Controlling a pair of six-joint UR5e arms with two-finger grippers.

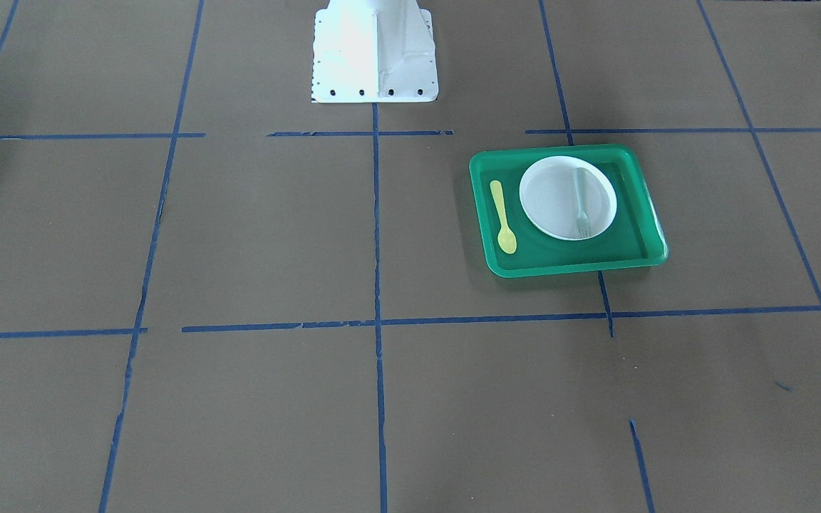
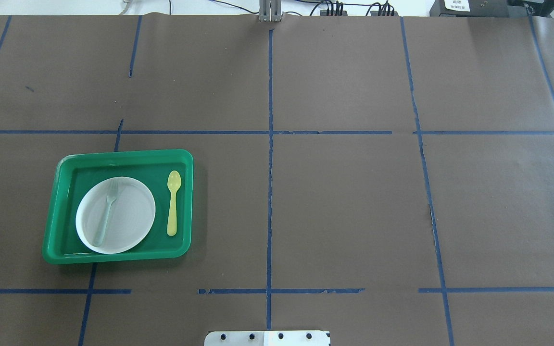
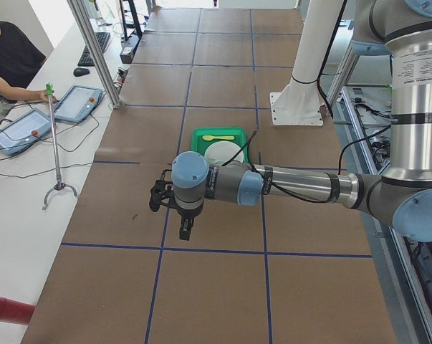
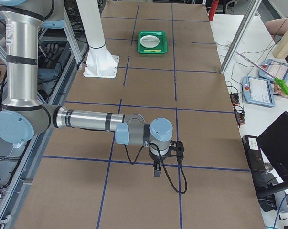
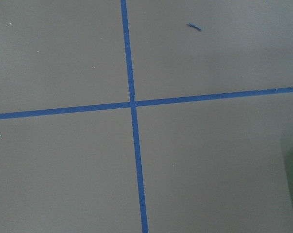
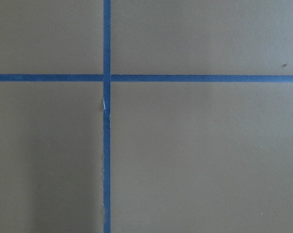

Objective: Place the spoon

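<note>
While the spoon (image 2: 173, 203) lies in the tray (image 2: 128, 154) at lower left, we cannot tell whether the left end effector (image 3: 160, 198) or right end effector (image 4: 176, 149) is clenched.

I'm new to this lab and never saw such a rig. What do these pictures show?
Two robot arms stand at a table covered in brown paper and blue tape. Four fixed cameras look from overhead, the front and each end; two wrist cameras see little but paper. A green tray holds a white plate with a fork on it and a yellow spoon beside it. The left gripper and right gripper hang over bare table, away from the tray, with nothing visibly held.
</note>
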